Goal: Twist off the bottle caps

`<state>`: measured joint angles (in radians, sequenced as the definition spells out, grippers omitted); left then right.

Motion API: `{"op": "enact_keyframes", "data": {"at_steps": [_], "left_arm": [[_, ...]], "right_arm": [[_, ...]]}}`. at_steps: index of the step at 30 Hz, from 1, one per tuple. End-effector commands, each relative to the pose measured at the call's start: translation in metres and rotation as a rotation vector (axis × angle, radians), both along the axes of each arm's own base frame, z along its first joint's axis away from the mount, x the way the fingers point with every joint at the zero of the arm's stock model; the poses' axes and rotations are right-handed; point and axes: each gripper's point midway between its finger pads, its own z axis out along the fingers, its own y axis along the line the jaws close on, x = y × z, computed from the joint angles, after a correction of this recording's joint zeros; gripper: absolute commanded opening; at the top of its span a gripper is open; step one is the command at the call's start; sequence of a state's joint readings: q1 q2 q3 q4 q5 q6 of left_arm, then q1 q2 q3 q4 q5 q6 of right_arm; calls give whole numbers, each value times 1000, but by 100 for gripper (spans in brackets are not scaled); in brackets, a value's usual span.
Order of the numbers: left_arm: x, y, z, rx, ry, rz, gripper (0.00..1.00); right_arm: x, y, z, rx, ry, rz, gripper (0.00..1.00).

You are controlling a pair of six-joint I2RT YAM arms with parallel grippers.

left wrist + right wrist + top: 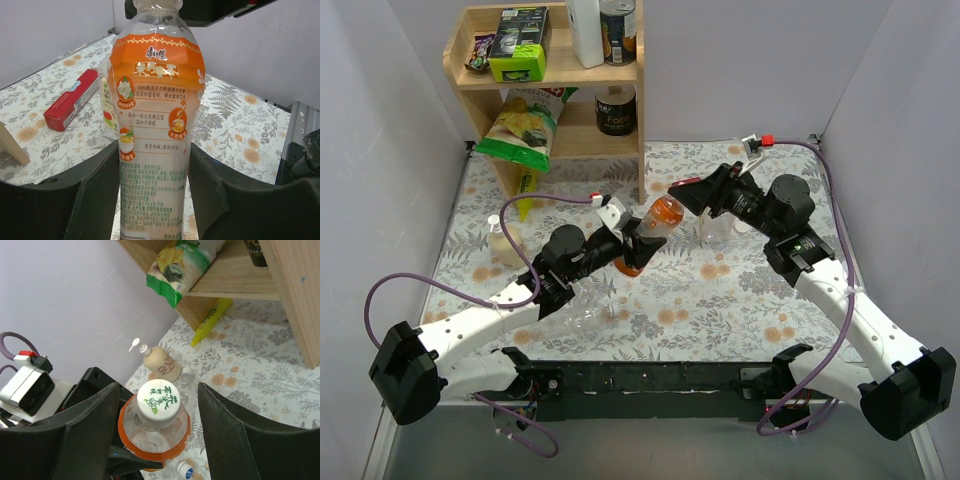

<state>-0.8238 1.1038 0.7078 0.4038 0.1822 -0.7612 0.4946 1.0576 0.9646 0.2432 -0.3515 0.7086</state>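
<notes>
A floral tablecloth [720, 300] lies beneath the bottle [658, 222], between pale walls [380, 150].

**Top external view:** set high behind the arm bases, looking down and forward over the whole counter [740, 290] to the far shelf [570, 76].

**Left wrist view:** very near, facing the label side of the orange bottle [157, 125].

**Right wrist view:** near, looking down onto that bottle's cap [158, 397], with the far-left shelf behind.

All three views share the bottle [655, 225].

Left gripper [155, 200] clamped — right gripper [157, 395] spread open.
</notes>
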Motion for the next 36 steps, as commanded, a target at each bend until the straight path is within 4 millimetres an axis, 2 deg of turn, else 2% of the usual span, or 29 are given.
{"op": "enact_keyframes", "data": {"at_steps": [1,2,4,16,20,25,26,28,29,30,31,32,36], "left_arm": [[-3,6,13,-11,-45,17,50],[-4,5,13,-11,-45,14,49],[-5,5,11,-5,-43,14,49],[-10,3,13,-3,-53,13,49],[-10,3,13,1,-53,18,49],[-10,4,15,-2,-59,24,49],[-11,4,15,-3,-57,23,49],[-10,4,14,0,-57,26,49],[-10,4,14,2,-55,27,49],[-10,4,13,3,-52,27,49],[-11,3,14,-2,-48,24,49],[-12,3,15,-7,-46,20,49],[-21,-2,22,-28,-38,-38,49]], "right_arm": [[-9,9,31,58,-82,33,68],[-9,10,28,58,-81,31,62],[-10,9,28,63,-87,27,59],[-10,-2,36,84,-117,-35,63],[-10,2,32,79,-107,-16,54],[-10,5,29,69,-93,-3,51],[-9,4,28,70,-95,-4,45],[-10,5,30,75,-102,1,40],[-10,5,30,75,-102,2,33],[-10,6,29,72,-100,8,25],[-11,7,29,74,-103,19,7],[-12,8,30,76,-105,22,1],[-18,13,31,82,-142,73,1]]}}
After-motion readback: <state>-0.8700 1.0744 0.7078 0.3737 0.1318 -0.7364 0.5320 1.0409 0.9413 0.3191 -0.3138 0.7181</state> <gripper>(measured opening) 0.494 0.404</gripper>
